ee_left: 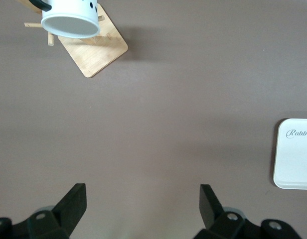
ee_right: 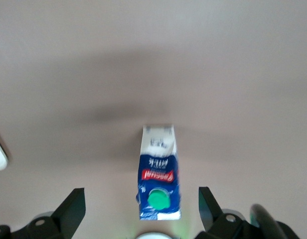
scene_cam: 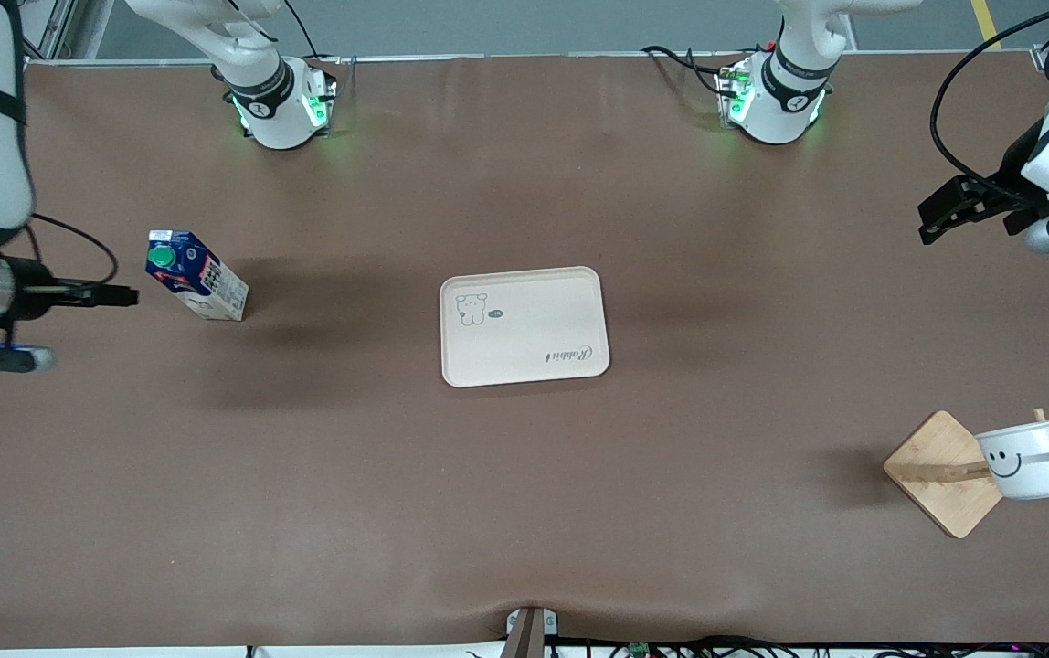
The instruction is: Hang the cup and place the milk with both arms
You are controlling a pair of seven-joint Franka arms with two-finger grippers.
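The milk (scene_cam: 197,275), a dark-blue carton with a green cap, stands on the table toward the right arm's end. My right gripper (scene_cam: 113,295) is open and empty a short gap from it, not touching. In the right wrist view the milk (ee_right: 160,185) shows between the spread fingers (ee_right: 73,201). The cup (scene_cam: 1029,461), white with a smiley face, hangs by its black handle on a wooden rack (scene_cam: 940,471) toward the left arm's end. My left gripper (scene_cam: 945,212) is open and empty, up in the air away from the rack. The left wrist view shows the cup (ee_left: 71,20) and rack (ee_left: 101,52).
A cream tray (scene_cam: 524,326) with a rabbit print lies at the table's middle; its corner shows in the left wrist view (ee_left: 295,159). Both arm bases (scene_cam: 282,105) stand along the table edge farthest from the front camera.
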